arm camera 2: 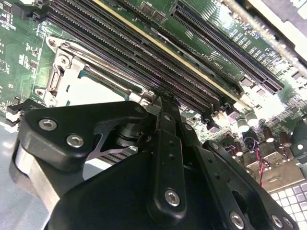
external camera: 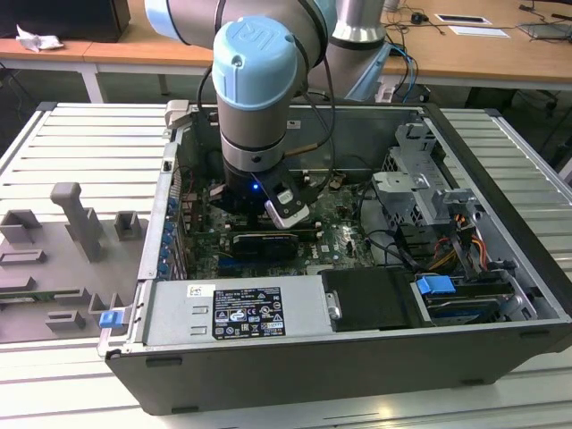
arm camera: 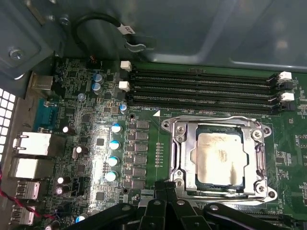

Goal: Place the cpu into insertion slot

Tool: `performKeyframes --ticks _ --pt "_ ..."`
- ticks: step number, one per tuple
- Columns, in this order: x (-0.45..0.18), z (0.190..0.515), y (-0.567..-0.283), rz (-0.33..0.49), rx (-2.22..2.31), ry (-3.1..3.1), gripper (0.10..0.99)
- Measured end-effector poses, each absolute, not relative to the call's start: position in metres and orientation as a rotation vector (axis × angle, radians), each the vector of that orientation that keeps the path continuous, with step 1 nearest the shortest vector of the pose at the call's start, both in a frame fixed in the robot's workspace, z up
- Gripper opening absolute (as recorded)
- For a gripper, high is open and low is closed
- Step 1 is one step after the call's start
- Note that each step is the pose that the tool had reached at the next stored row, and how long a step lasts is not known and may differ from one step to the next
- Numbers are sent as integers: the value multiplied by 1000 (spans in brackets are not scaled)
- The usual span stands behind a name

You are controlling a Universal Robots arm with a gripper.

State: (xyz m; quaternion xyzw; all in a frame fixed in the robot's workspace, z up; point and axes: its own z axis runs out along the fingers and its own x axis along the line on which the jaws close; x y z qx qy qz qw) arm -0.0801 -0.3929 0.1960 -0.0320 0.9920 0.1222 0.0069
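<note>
The cpu (arm camera: 221,160), a silver-grey square chip, lies flat inside the insertion slot (arm camera: 175,143), whose metal frame surrounds it on the green board. In the second wrist view, a pale part of the cpu (arm camera 2: 91,91) shows within the slot frame (arm camera 2: 60,72), just beyond the black gripper linkage. My gripper (arm camera: 166,185) is shut with nothing between its fingers, its tips hovering beside the slot's edge and off the chip. In the exterior view the arm (external camera: 255,89) reaches down into the open computer case.
Long black memory slots (arm camera: 201,88) run beside the socket. A row of capacitors (arm camera: 114,153) and rear ports (arm camera: 33,143) stand on its other side. A black cable loop (arm camera: 96,21) hangs on the case wall. A drive cage (external camera: 420,179) and a power supply (external camera: 237,308) sit inside the case.
</note>
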Motion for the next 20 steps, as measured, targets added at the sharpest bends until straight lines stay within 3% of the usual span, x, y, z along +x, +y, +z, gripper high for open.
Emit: performKeyframes --ticks 20 --pt "-80 231 -393 383 -100 3102 106"
